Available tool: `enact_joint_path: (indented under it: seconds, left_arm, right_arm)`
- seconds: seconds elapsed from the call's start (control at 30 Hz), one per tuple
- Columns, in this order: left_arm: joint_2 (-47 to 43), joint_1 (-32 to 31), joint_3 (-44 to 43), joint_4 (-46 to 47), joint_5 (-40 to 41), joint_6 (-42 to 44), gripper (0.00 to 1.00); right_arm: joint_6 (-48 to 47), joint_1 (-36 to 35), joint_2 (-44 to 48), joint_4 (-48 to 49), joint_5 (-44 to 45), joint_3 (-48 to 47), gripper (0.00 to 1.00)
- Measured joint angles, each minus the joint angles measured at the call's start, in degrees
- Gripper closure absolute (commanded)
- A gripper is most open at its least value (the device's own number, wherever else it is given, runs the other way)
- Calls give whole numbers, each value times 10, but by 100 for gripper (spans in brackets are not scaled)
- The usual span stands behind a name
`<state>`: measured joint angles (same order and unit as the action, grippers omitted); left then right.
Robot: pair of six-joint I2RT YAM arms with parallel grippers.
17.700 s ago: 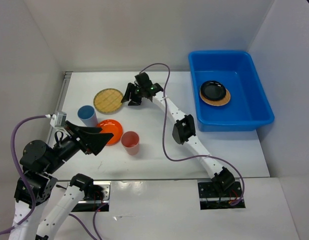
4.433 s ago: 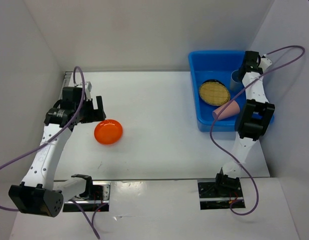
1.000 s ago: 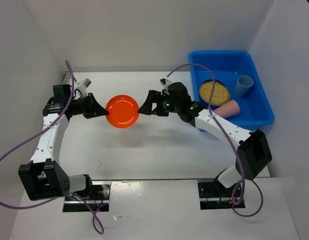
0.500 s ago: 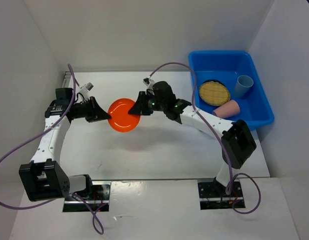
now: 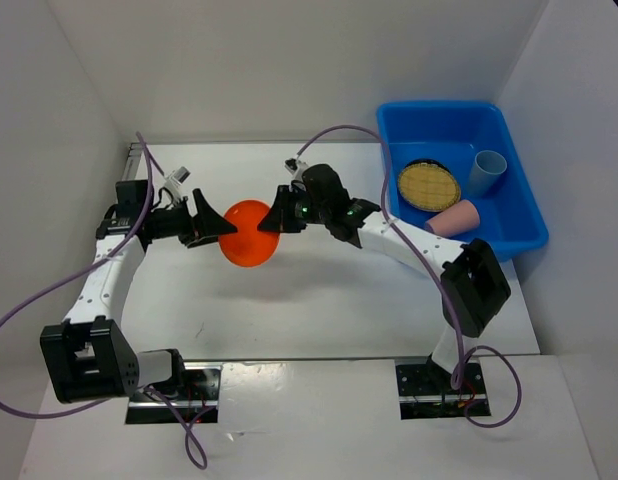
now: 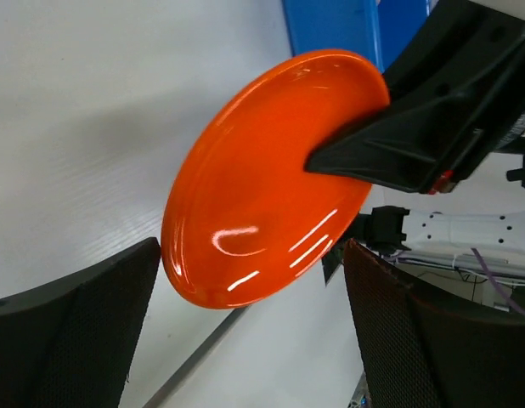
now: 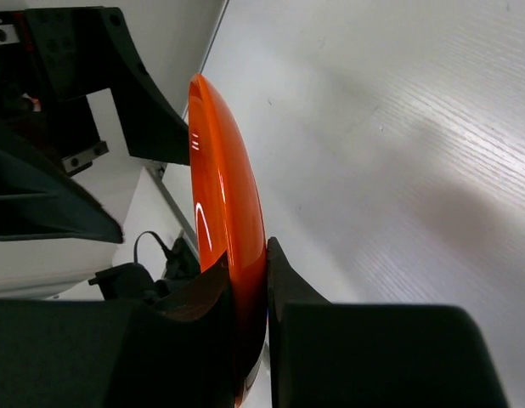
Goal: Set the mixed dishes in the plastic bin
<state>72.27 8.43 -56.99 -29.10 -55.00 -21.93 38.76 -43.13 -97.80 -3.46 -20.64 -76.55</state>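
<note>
Mid-air handover, centre-left of the top view. The right gripper (image 5: 272,222) has its jaws clamped on the rim of the orange plate (image 5: 251,232), which is held roughly flat above the table. The left gripper (image 5: 214,228) jaws are apart, flanking the opposite rim. My plan: back the left arm straight out, then swing right to the blue bin (image 5: 469,247) at upper right, keeping the rim pinch firm.

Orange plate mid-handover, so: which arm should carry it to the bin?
Right: the right tool pinches the orange plate, the left tool is open, and the blue bin lies rightward.
</note>
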Motion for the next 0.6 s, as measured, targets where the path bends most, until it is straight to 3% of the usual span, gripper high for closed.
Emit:
enact_joint_path:
  seconds: [0.2,0.33,0.5,0.6]
  left_arm:
    - [-69,6,-7,27,-5,-59,0]
    - [-144,13,-51,40,-3,-87,0]
    - [-177,14,-64,62,-10,-115,0]
    - [-170,15,-64,63,-12,-121,0]
  right_arm:
    - [7,70,12,-7,-12,5,99]
    - [10,231,40,-27,-16,-9,99]
    - [13,462,27,-52,-19,-99,99]
    - [10,544,0,-53,-9,-146,99]
